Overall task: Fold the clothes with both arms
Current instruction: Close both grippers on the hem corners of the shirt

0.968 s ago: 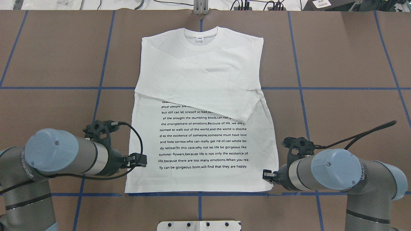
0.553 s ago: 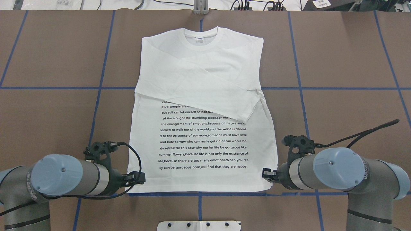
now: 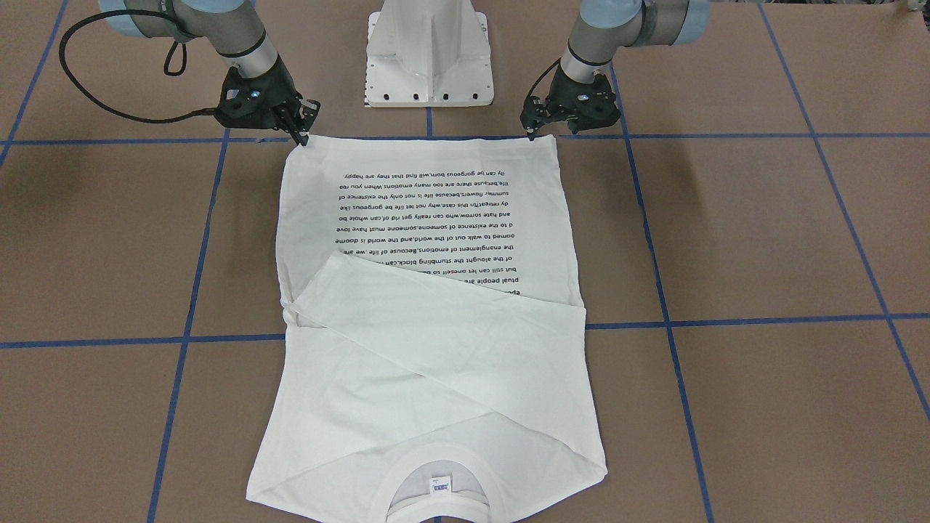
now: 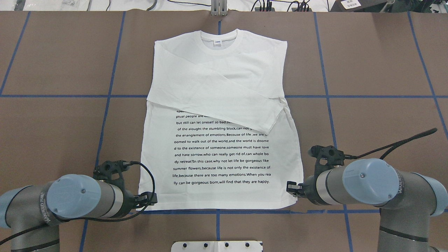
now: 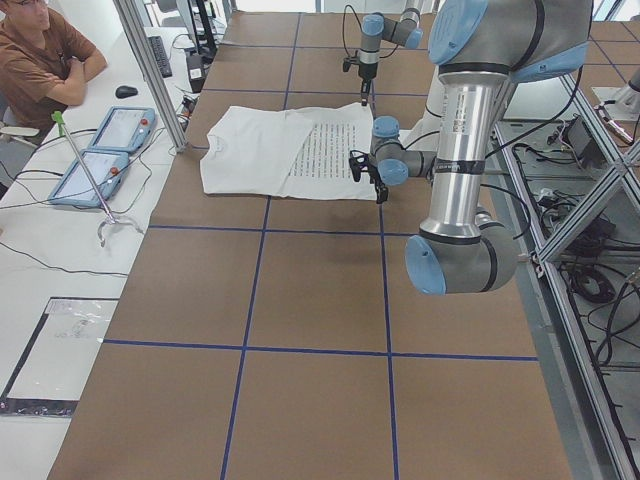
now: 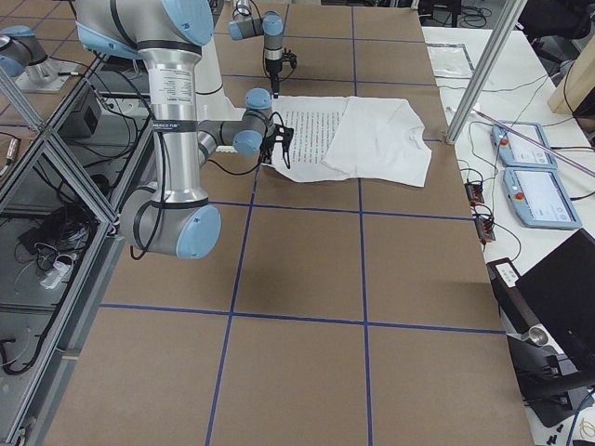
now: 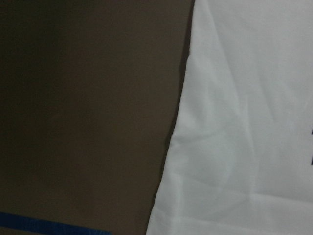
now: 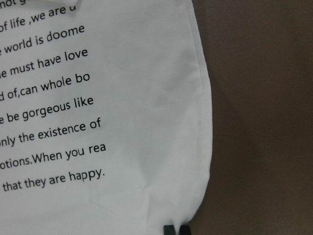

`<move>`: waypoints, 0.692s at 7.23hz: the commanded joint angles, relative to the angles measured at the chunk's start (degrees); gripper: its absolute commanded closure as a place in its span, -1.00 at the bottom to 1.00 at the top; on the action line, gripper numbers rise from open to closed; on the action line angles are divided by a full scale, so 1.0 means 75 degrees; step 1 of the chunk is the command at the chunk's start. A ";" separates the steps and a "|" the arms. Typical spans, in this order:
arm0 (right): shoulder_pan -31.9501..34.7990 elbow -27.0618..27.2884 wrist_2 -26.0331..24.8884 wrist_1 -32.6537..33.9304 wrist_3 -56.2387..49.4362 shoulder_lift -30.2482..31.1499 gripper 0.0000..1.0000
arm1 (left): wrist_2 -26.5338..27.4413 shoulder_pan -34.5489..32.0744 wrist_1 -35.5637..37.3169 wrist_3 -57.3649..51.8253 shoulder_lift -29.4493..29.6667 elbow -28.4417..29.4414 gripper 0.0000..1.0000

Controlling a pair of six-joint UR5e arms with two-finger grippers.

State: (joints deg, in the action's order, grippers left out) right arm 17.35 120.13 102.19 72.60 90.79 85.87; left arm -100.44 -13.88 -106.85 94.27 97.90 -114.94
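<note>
The white long-sleeved T-shirt (image 4: 220,80) lies flat on the brown table, text face up, sleeves folded across the chest, collar (image 4: 218,40) at the far side. It also shows in the front view (image 3: 436,363). My left gripper (image 4: 152,199) is low at the hem's left corner, also in the front view (image 3: 532,131); it looks open, and no fingers show in its wrist view, only the shirt's edge (image 7: 244,122). My right gripper (image 4: 289,189) is at the hem's right corner (image 3: 301,134). Its fingertips (image 8: 169,229) are close together on that corner.
The white pedestal base (image 3: 429,65) stands between the arms at the robot's edge. Blue tape lines (image 4: 217,211) cross the brown table. An operator (image 5: 40,50) sits at a side desk with two tablets (image 5: 105,150). A metal post (image 5: 150,70) stands beyond the collar.
My left arm has moved back along the shirt's left edge toward the robot, down to the hem corner. My right gripper has barely moved. The shirt lies as before.
</note>
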 commanded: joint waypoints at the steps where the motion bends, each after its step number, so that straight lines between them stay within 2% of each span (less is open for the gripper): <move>1: -0.0005 -0.0022 0.0015 0.0000 -0.0012 0.0000 1.00 | 0.0090 0.0011 0.0009 0.0005 0.0106 0.0162 -0.93; 5: 0.0018 -0.0022 0.0039 0.0000 -0.0035 0.0000 1.00 | 0.0360 -0.0001 0.0021 0.0005 0.0106 0.0220 -0.81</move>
State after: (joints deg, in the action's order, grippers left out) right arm 17.46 119.98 102.44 72.60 90.67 85.90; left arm -98.30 -13.84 -106.76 94.31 98.66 -113.46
